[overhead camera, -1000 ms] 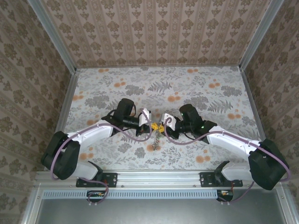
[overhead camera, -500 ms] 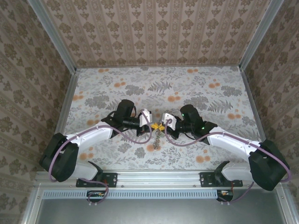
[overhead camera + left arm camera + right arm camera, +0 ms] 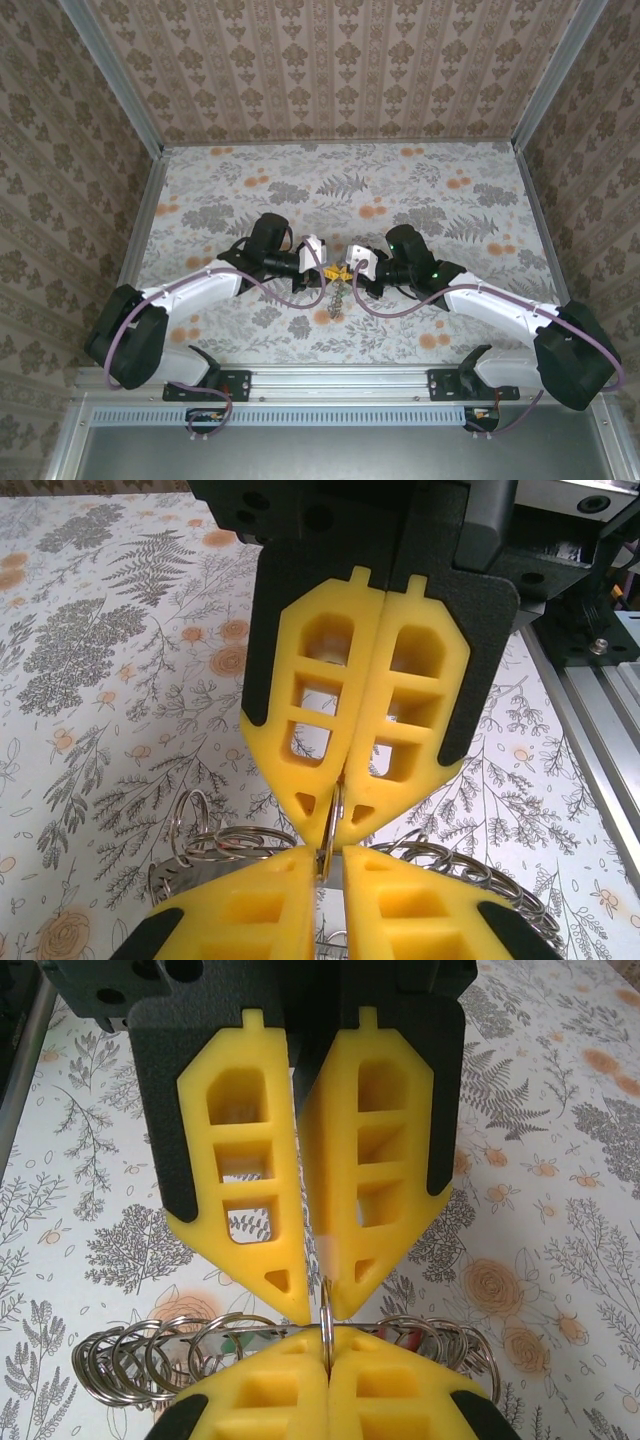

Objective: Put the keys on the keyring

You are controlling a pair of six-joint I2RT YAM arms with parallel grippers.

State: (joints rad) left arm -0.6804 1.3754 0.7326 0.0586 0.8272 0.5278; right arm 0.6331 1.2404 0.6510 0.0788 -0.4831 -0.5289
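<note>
The surface [image 3: 420, 190] is covered with a pale sheet printed with grey ferns and orange blossoms. It is enclosed on three sides by walls [image 3: 330, 70] papered in a brownish damask pattern. Metal frame posts [image 3: 112, 80] are set at the back corners, and a metal rail [image 3: 340, 383] runs along the near edge, where both arm bases are bolted.

The two arms are folded inward and meet tip to tip near the middle of the surface, towards its near edge. The keyring [image 3: 326, 1312], a thin metal ring seen edge-on, is found between the two facing sets of yellow fingers. The right tool [image 3: 326, 1338] is closed on it, with the ring pinched between the fingertips. The left tool [image 3: 322, 1307] is parted by a narrow gap in which the ring's far edge stands; whether its pads touch the ring cannot be told.

A cluster of further wire rings [image 3: 150, 1355] is strung out to either side just beneath the fingertips. From above, the cluster is seen trailing from the meeting point towards the rail. Small red and green heads of the keys [image 3: 405, 1339] are glimpsed among the rings beside the right fingers, but they are too hidden to be made out clearly.
</note>
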